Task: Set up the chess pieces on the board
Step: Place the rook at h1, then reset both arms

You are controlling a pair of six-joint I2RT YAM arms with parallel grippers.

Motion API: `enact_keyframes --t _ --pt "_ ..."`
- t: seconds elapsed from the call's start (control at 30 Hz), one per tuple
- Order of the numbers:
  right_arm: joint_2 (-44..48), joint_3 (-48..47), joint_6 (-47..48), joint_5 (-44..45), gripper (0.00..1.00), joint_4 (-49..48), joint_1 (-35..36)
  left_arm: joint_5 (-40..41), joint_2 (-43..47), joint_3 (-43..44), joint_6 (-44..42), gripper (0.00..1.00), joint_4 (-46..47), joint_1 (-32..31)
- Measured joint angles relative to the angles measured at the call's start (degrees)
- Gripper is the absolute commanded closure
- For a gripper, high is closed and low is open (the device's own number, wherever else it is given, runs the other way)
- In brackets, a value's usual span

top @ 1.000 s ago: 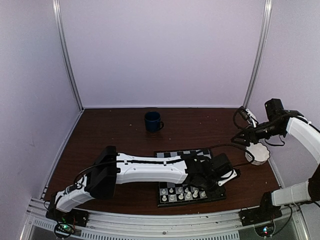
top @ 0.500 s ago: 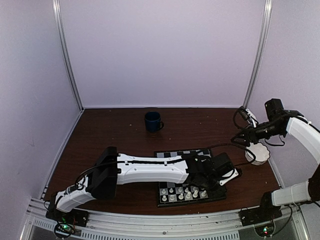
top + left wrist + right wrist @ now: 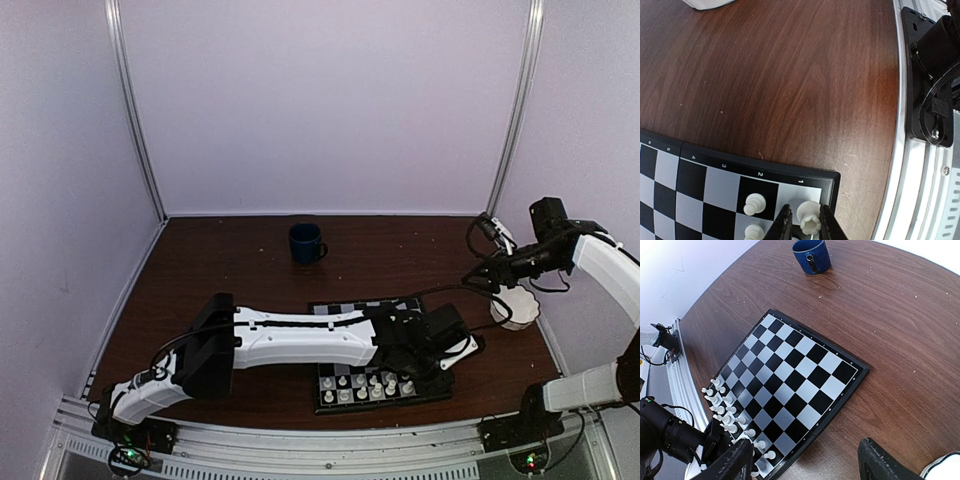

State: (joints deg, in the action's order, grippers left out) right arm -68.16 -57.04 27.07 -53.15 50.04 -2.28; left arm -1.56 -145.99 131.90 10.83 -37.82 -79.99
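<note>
The board [image 3: 690, 175] lies at the table's near middle and shows mostly bare in the right wrist view [image 3: 790, 380]. Several white chess pieces [image 3: 370, 385] stand in two rows along its near edge [image 3: 722, 405]. My left gripper [image 3: 804, 220] reaches across to the board's near right corner [image 3: 415, 375]. Its jaws are narrowly open around a white rook [image 3: 810, 217] standing on the corner square. The right finger touches it and a small gap shows on the left. My right gripper [image 3: 810, 467] is wide open and empty, held high near the white bowl [image 3: 515, 310].
A blue mug [image 3: 306, 243] stands behind the board, also in the right wrist view [image 3: 811, 255]. The bowl's rim shows at the edge of the left wrist view [image 3: 705, 4] and the right wrist view [image 3: 945, 467]. The metal table rail [image 3: 910, 175] runs close beside the board's corner.
The left gripper has shifted very slightly over the board's near right corner. The right arm has not moved.
</note>
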Motion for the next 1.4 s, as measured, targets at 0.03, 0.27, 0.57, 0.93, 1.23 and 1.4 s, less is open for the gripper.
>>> enact_keyframes --t 0.03,0.27,0.57,0.93,1.23,1.4 --pt "0.0 0.0 0.0 0.0 0.24 0.1 0.0 0.0 0.0 0.0 0.0 0.79 0.0 0.0" --pt "0.0 0.0 0.2 -0.3 0.0 0.5 0.0 -0.2 -0.5 0.7 0.0 0.79 -0.1 0.0" --pt "0.0 0.0 0.4 -0.7 0.01 0.5 0.0 -0.2 -0.7 0.7 0.0 0.79 -0.2 0.0" --pt "0.0 -0.6 0.4 -0.3 0.01 1.3 0.0 0.2 -0.6 1.2 -0.4 0.68 -0.4 0.0" --pt "3.9 -6.4 -4.5 9.1 0.0 -1.5 0.0 5.6 14.3 -9.7 -0.9 0.51 -0.5 1.4" --pt "8.0 -6.5 -11.0 17.9 0.01 -6.8 0.0 9.4 30.1 -21.6 1.4 0.49 -1.1 7.2"
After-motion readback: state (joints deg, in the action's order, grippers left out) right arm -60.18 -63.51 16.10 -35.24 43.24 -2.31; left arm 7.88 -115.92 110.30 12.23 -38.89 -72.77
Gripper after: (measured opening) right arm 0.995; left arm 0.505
